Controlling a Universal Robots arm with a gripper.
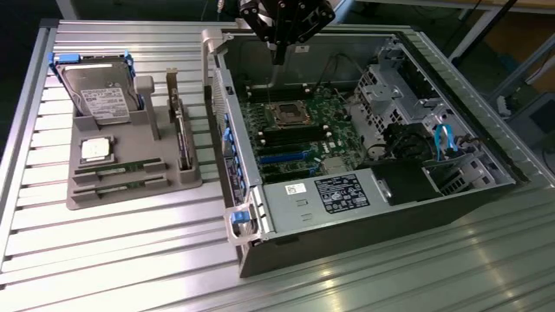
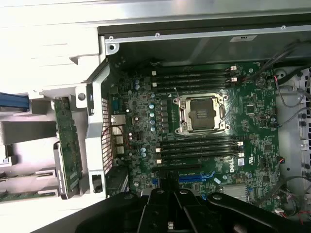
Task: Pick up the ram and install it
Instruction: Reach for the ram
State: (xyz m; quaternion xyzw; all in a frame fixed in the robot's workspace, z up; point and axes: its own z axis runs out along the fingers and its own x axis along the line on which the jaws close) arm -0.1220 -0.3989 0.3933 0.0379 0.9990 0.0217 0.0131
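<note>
Nearest the camera, the table (image 1: 130, 273) is seen bearing a tray (image 1: 130, 198) near its edge on the exterior view's left, where the ram (image 1: 119, 170) and its twin (image 1: 119, 187) are slotted, not yet picked up or installed. Further right, over the far edge of the open case (image 1: 364, 227), the gripper (image 1: 277, 57) is held pointing down, fingers pressed together, empty.
</note>
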